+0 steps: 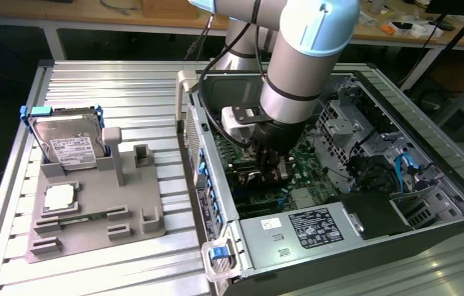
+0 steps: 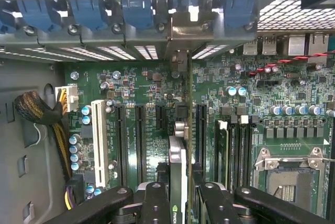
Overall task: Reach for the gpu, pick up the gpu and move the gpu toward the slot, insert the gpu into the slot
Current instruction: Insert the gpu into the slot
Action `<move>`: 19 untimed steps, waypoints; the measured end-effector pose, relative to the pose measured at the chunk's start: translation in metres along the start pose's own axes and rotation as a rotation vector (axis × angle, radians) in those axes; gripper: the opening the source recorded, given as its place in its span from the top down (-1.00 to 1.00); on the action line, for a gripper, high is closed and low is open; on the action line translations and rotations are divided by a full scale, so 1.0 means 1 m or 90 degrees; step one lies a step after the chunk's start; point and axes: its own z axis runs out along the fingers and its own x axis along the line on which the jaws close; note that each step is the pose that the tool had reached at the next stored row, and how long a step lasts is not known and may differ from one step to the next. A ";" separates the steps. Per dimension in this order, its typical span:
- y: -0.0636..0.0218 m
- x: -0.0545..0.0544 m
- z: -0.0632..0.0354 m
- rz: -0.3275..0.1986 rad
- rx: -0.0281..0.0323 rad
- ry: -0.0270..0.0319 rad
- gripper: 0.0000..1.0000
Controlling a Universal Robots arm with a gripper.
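An open computer case is seen at the centre and right of the exterior view, lying on a ribbed metal table, and inside it a green motherboard is laid out with rows of black expansion slots, one white slot, a bundle of power cables and an empty processor socket. The gripper is lowered into the case near the middle of the exterior view, and its fingers are closed on the gpu, which is held on edge between them at the lower centre of the wrist view. The card's metal bracket is seen reaching up to the row of blue retention clips at the rear wall of the case; whether the card's edge is seated in a slot cannot be told. A power supply with a label sits at the lower part of the case. In the left of the exterior view a grey fixture tray is placed on the table, holding a hard drive upright in a blue frame at its upper end and a small square processor chip lying flat lower down. Workbenches are visible along the top of the frame.
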 end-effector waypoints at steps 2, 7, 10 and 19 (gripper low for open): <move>0.0004 0.000 0.0025 0.000 0.0001 0.0001 0.46; 0.0012 0.000 0.0074 0.000 -0.0001 0.0006 0.46; 0.0012 0.000 0.0077 0.000 0.0001 0.0003 0.46; 0.0001 -0.004 -0.0218 0.000 0.0056 0.0034 0.47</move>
